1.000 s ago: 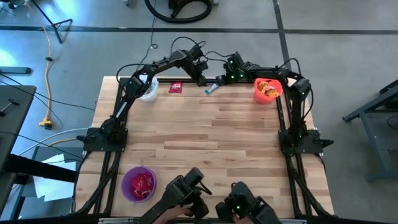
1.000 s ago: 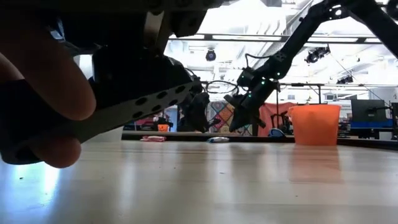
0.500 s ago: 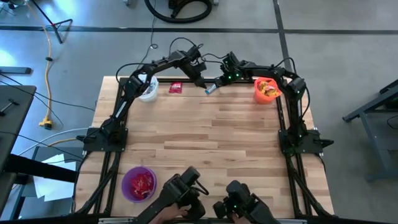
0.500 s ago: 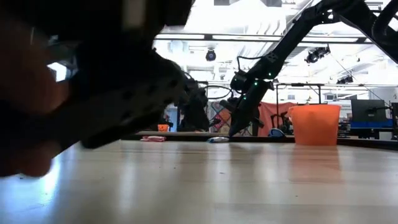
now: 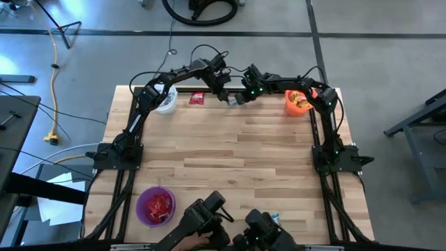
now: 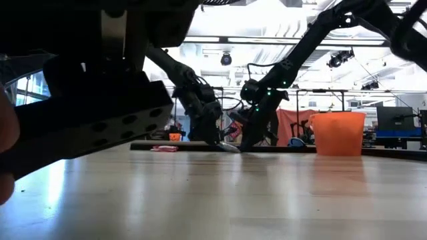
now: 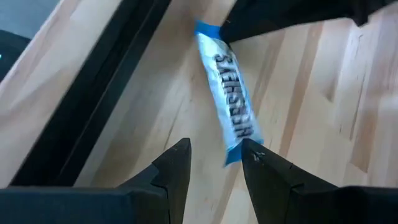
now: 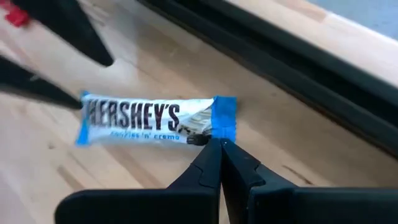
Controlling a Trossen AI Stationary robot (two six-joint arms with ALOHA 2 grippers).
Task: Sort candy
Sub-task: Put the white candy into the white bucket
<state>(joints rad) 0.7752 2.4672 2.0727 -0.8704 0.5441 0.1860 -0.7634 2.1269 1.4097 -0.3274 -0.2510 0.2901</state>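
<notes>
A light-blue and white candy bar [image 5: 236,100] lies flat on the table near its far edge, and it shows in the left wrist view [image 7: 227,93] and the right wrist view [image 8: 155,118]. My left gripper [image 7: 216,155] is open at the bar's left end, low over the table [image 5: 228,97]. My right gripper [image 8: 219,152] is shut at the bar's right, blue end [image 5: 244,97]. A red candy [image 5: 196,98] lies farther left. The orange bucket [image 5: 300,102] and purple bucket [image 5: 155,206] hold candy. My left gripper has one finger [image 7: 264,163] right beside the bar's near blue end [image 7: 231,154]; I cannot tell whether it touches. My right gripper sets its shut fingertips [image 8: 217,144] against the edge of the bar's blue crimped end [image 8: 225,124], slanting down from the table's right. The bar lies flat on the wood.
A white bucket [image 5: 166,100] stands at the far left corner. A black frame rail [image 8: 298,68] runs along the far edge just behind the bar. Dark handheld devices [image 5: 209,222] and a person's hand [image 6: 5,193] are at the near edge.
My right gripper has come down a little to the bar's right end. My left gripper has stayed by the bar's left end. The dark devices at the near edge have shifted.
</notes>
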